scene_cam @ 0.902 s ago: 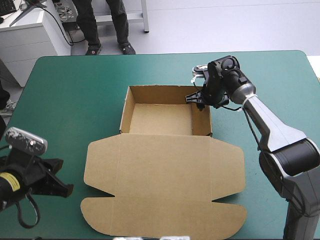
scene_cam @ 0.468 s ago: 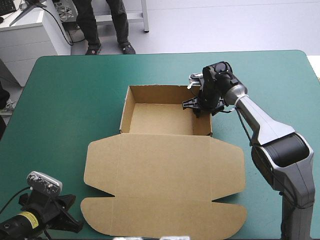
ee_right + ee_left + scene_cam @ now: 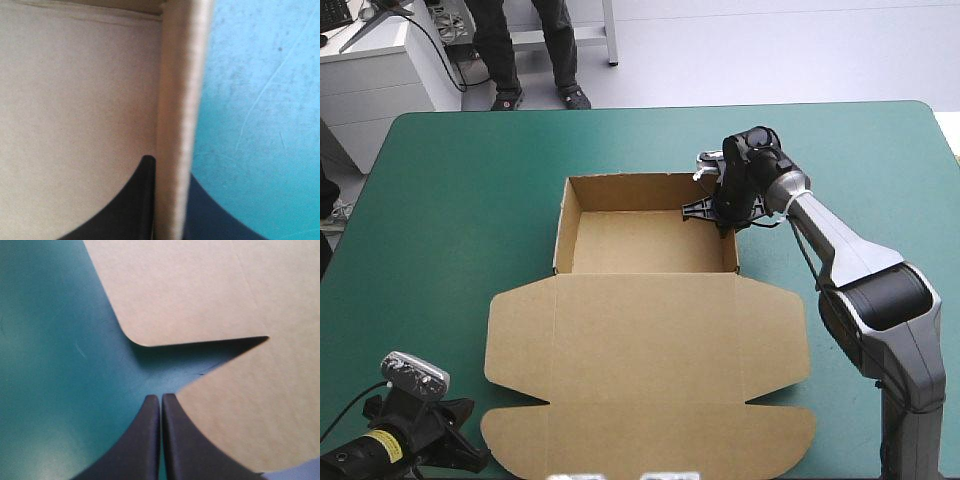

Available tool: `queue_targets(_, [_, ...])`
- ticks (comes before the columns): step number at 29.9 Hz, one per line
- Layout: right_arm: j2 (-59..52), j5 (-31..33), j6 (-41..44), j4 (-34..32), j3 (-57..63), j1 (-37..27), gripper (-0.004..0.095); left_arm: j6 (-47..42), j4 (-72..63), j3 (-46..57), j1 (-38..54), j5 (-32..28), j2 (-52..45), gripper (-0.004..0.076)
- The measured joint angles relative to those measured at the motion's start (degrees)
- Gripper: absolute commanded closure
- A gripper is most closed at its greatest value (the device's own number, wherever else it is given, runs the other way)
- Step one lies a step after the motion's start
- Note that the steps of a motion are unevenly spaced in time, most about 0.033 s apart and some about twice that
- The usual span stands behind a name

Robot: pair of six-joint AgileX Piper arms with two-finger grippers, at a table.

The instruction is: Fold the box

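Box point(image 3: 640, 245) sits mid-surface point(image 3: 470, 180): tray walls up on the far side, lid point(image 3: 650, 350) flat toward the near edge. Right claw point(image 3: 722, 212) is clamped on the tray's right wall point(image 3: 175, 100) near the far corner — one finger inside, one outside. I reckon that's to drag the whole box. Left claw point(image 3: 161, 399) is pinched together and empty, low at the lid's left notch point(image 3: 165, 365) — likely parked clear of the work.

We can read no text, number or brand anywhere. The small yellow label point(image 3: 383, 443) on the left arm point(image 3: 355, 458) is too small to make out.
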Motion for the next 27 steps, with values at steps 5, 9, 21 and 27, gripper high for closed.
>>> queue_targets(5, [0.0,-0.1,-0.4,0.1,0.0,0.0,0.0921,0.0,0.0,0.3,0.0,-0.2,0.0,0.0732])
queue_targets(9, [0.0,0.0,-0.5,0.1,0.0,0.0,0.0921,0.0,0.0,0.3,0.0,-0.2,0.0,0.0732])
queue_targets(21, [-1.8,0.1,-3.2,-0.2,0.1,-6.2,0.0921,0.0,0.0,0.3,0.0,-0.2,0.0,0.0732])
queue_targets(27, [-5.6,0.1,-6.5,-0.9,0.1,-19.3,0.0921,0.0,0.0,0.7,0.0,0.5,0.0,0.0732])
